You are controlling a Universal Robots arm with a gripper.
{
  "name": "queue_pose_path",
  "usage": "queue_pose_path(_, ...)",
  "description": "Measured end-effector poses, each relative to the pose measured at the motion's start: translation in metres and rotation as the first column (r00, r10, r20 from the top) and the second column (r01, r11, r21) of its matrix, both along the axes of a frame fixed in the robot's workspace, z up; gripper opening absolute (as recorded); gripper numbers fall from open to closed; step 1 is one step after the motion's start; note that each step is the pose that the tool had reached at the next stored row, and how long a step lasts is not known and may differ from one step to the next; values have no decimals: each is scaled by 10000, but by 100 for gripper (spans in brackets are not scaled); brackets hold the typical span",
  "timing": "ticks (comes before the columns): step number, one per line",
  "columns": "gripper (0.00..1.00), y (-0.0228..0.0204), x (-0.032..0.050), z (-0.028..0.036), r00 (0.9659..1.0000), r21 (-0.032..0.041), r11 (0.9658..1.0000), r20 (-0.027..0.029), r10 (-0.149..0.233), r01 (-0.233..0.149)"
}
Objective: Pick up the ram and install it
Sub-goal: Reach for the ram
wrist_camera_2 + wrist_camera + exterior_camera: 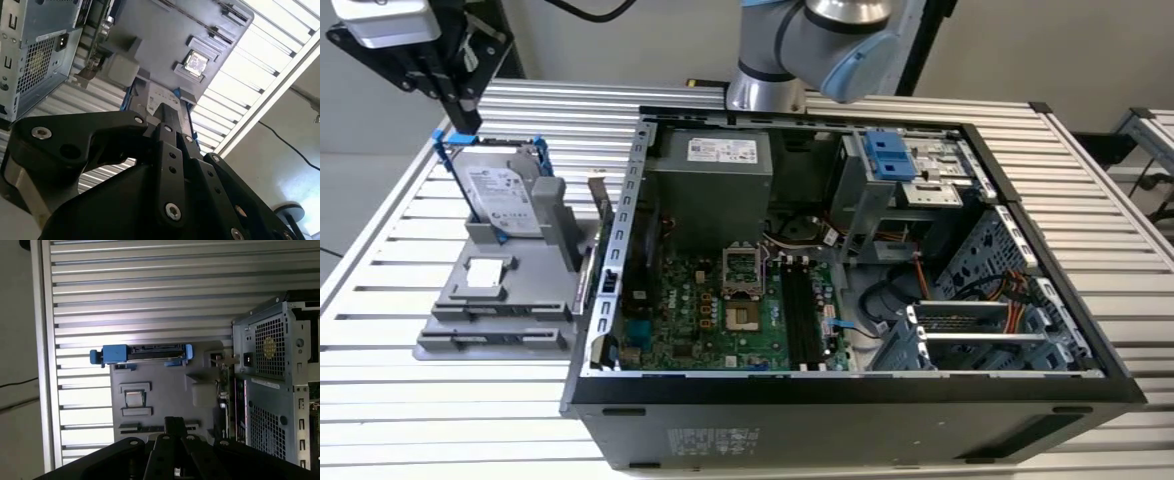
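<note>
The ram (599,195) is hard to make out. In the exterior view it is a low, dark strip, and its chips and label cannot be told. It stands on the gray holder (480,300), in the long slots at its front. The gripper (460,122) hangs well apart from it, toward the exterior view's left, above the blue-bracketed hard drive (500,195). That drive stands between the two. In both wrist views the fingers (173,422) look pressed together at the middle with nothing between them. The arm (787,40) is cut off at the top edge of the exterior view.
</note>
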State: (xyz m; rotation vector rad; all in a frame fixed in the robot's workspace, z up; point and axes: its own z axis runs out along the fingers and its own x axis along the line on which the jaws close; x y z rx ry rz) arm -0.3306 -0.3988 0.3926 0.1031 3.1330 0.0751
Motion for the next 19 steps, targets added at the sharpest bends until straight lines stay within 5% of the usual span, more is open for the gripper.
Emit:
queue_pose_path(8,0,0,-148,0,9999,0,9999,-1,163,-163)
queue_pose_path(15,0,-1,-159,0,9999,0,9999,-7,173,-173)
queue_pose_path(19,0,-43,-159,0,9999,0,9999,-6,173,-173)
